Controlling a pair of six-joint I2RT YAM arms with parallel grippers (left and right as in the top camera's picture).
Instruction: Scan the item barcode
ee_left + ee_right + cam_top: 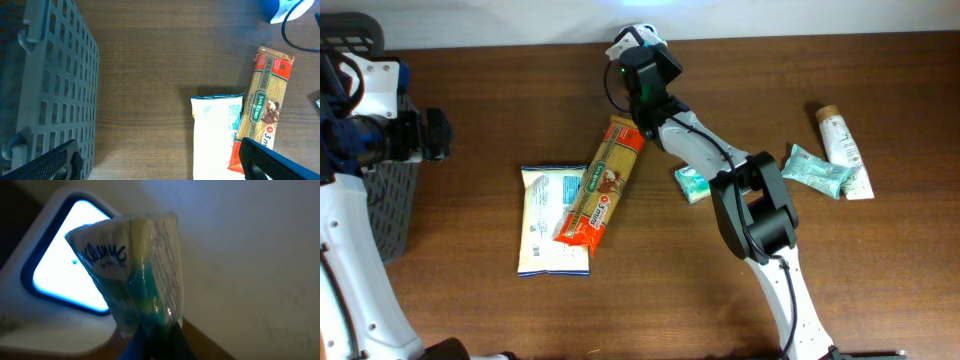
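A small tissue pack, white with blue script and a teal band, fills the right wrist view. My right gripper is shut on its lower end. Just behind it glows the lit window of the white scanner. Overhead, the right gripper reaches to the table's back edge at the scanner, and the pack is hidden there. My left gripper hangs open at the far left beside the basket, with nothing between its fingers.
A grey basket stands at the left edge. Mid-table a pasta packet lies partly over a white bag. A teal pack, a teal pouch and a white tube lie to the right.
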